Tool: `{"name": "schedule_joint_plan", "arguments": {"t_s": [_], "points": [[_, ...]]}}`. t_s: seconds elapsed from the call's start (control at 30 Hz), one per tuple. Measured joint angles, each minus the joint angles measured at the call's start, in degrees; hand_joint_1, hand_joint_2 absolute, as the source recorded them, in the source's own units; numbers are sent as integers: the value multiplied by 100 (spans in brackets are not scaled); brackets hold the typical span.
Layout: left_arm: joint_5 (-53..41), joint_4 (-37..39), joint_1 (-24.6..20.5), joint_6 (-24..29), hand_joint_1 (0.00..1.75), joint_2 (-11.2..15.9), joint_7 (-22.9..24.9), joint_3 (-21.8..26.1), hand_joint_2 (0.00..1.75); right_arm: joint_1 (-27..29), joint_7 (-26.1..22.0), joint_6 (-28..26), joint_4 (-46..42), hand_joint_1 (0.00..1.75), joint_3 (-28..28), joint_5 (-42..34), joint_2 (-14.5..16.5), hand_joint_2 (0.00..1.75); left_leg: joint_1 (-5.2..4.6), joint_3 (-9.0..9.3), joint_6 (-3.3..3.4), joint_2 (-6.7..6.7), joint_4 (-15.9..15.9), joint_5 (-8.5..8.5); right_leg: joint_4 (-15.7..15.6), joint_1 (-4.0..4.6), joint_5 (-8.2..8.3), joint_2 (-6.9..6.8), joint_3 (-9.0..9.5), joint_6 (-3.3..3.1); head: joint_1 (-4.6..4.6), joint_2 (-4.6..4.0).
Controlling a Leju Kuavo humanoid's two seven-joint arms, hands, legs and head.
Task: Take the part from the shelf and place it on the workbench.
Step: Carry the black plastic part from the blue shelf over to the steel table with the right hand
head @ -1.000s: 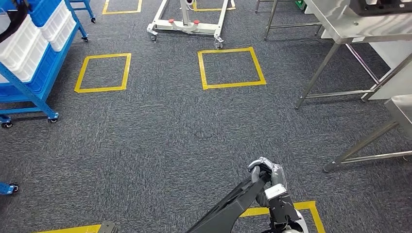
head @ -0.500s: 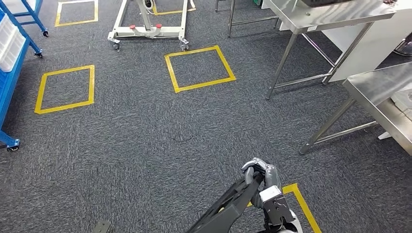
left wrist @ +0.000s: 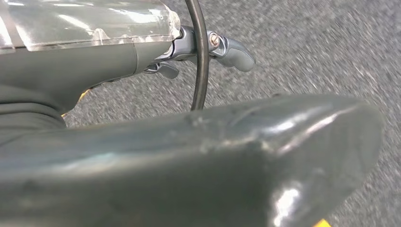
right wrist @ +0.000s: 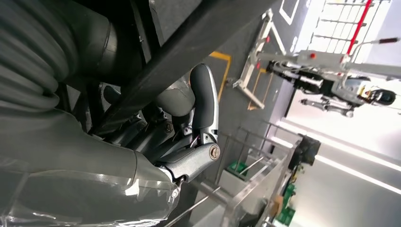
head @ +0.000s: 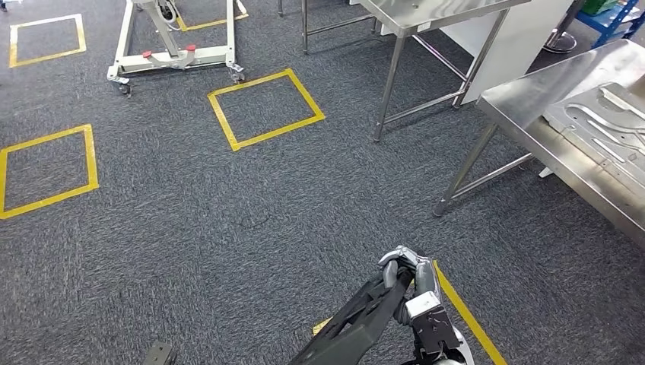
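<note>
head view: right robot hand (head: 411,277) low in the picture, fingers wrapped round one end of a long black part (head: 357,323) that runs down toward the bottom edge. part hangs over grey carpet floor (head: 228,251), crossing a yellow tape line (head: 464,315). steel bench (head: 548,129) to the right, well apart from the part, with a flat pressed metal panel (head: 608,125) lying on top. second steel bench (head: 426,15) further back. two yellow tape squares (head: 266,110) on the floor, white wheeled frame (head: 175,46) beyond them.

left wrist view: left robot hand (left wrist: 208,49) with grey fingers partly curled, a thin black cable (left wrist: 201,56) passing between them. cannot tell if it has hold of anything. a big dark glossy surface (left wrist: 213,161) up close, blurred, can't tell what it is. carpet behind.

right wrist view: right robot hand (right wrist: 189,123) closed on the black part (right wrist: 189,42), thumb (right wrist: 203,94) pressed against the bar. bench legs and white frame in the background.
</note>
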Motion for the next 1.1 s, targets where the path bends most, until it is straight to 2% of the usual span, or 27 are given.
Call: {"name": "schedule_joint_plan", "arguments": {"t_s": [0.03,0.1,0.17,0.2,0.23,0.27,0.3,0.33,0.4,0.43,0.47,0.5,0.53,0.57,0.63,0.67,0.7,0.73,0.77,0.8,0.83,0.87,0.9,0.93,1.0,1.03,1.1], "points": [[-6,1,3,2,0,-6,5,14,0,24,12,-20,-33,175,10,60,0,175,7,-25,-22,-121,99,-79,-40,-23,20,62,26,-26,-1,0],[-20,3,50,9,0,-6,35,54,0,66,32,-54,-93,175,44,169,0,175,29,-247,-57,-440,627,-384,-86,-56,43,192,62,-68,-1,0],[-40,5,125,14,0,4,85,88,0,133,50,-74,-139,175,79,252,-1,175,42,-611,-89,-563,1352,-675,-76,-64,41,350,62,-84,-1,0],[-51,6,153,15,0,7,107,98,0,178,57,-87,-159,175,95,289,-1,175,49,-723,-105,-577,1538,-687,-67,-68,37,433,63,-83,-1,0],[-60,7,170,15,0,6,127,106,0,218,65,-105,-181,175,110,320,-2,175,60,-737,-120,-585,1508,-582,-51,-76,30,519,64,-74,-1,0],[-64,8,177,15,0,4,140,112,0,245,72,-122,-201,175,125,345,-2,175,78,-644,-135,-608,1257,-381,-25,-87,17,603,64,-57,-1,0],[-68,9,183,14,0,2,143,117,0,263,78,-136,-224,175,139,365,-2,175,105,-487,-151,-703,876,-166,15,-101,-6,685,56,-29,-1,0],[-70,11,187,9,0,0,138,123,0,268,84,-148,-246,175,149,378,-2,175,126,-334,-158,-835,515,-22,73,-105,-32,764,33,7,-1,0],[-78,15,190,-7,0,-3,115,144,0,272,100,-158,-286,175,164,404,-3,175,142,-170,-119,-1027,148,60,151,-118,-56,905,-37,83,-1,0],[-85,17,187,-17,0,-6,102,156,0,274,111,-160,-296,175,168,413,-4,175,125,-160,-77,-1021,133,42,160,-125,-46,969,-68,119,-1,0],[-93,17,179,-25,0,-15,92,167,0,280,122,-159,-302,175,173,418,-6,175,123,-161,-28,-960,131,55,149,-135,-29,1030,-88,151,-1,0],[-100,17,167,-31,0,-28,86,174,0,289,132,-159,-308,175,174,420,-9,175,121,-156,13,-894,110,72,158,-136,-30,1016,-102,178,0,0],[-106,17,152,-35,0,-41,80,180,0,292,140,-159,-317,175,174,422,-14,175,126,-147,57,-830,83,90,225,-130,-74,905,-138,205,1,0],[-111,17,144,-37,0,-53,74,187,0,289,144,-159,-328,175,175,424,-18,175,131,-139,91,-758,55,105,397,-122,-181,734,-225,229,1,0],[-125,17,159,-38,0,-56,64,205,0,275,150,-159,-345,175,180,429,-25,175,108,-129,135,-602,33,107,1039,-123,-518,373,-549,273,1,0],[-137,17,173,-37,0,-55,62,213,0,272,155,-159,-346,175,183,431,-28,175,96,-130,145,-516,32,101,1396,-132,-660,299,-734,291,1,0],[-151,17,183,-37,0,-55,59,219,0,274,162,-159,-346,175,186,433,-32,175,87,-128,153,-433,33,94,1622,-137,-707,269,-854,300,1,0],[-164,17,185,-36,0,-54,56,225,0,277,171,-159,-346,175,187,435,-37,175,82,-121,156,-354,33,84,1657,-139,-652,254,-876,300,2,0],[-176,17,179,-36,0,-54,52,231,0,278,180,-158,-346,175,187,437,-42,175,79,-107,154,-286,33,73,1453,-136,-492,230,-770,289,2,0],[-185,17,171,-36,0,-54,49,237,0,277,187,-158,-348,175,188,439,-45,175,74,-85,147,-224,32,59,1070,-122,-281,158,-562,258,2,0],[-191,17,164,-36,0,-57,46,241,0,272,193,-157,-352,175,189,443,-47,175,67,-58,135,-165,30,42,660,-89,-131,17,-340,214,2,0],[-197,17,160,-36,0,-63,44,245,0,267,197,-155,-358,175,191,447,-47,175,55,-36,117,-112,28,25,330,-54,-28,-105,-166,167,2,0],[-205,17,159,-36,0,-70,43,249,0,261,201,-153,-368,175,193,450,-47,175,46,-20,96,-57,26,11,137,-20,9,-192,-70,125,2,0],[-216,17,158,-36,0,-77,43,252,0,257,207,-152,-376,175,195,453,-49,175,40,-7,73,2,20,0,78,6,-7,-210,-54,99,2,0],[-235,16,143,-36,0,-90,43,255,0,265,220,-150,-389,175,197,459,-53,175,40,31,19,90,3,-25,23,-15,27,-67,-44,58,1,0],[-242,16,128,-36,0,-96,41,255,0,270,228,-151,-394,175,198,465,-56,175,43,38,-10,9,39,-63,-30,-41,54,2,-13,33,2,0],[-252,16,109,-38,0,-110,35,255,0,264,248,-152,-406,175,201,482,-56,175,52,-98,-52,-330,405,-288,-120,-99,105,129,52,-14,0,0]]}}
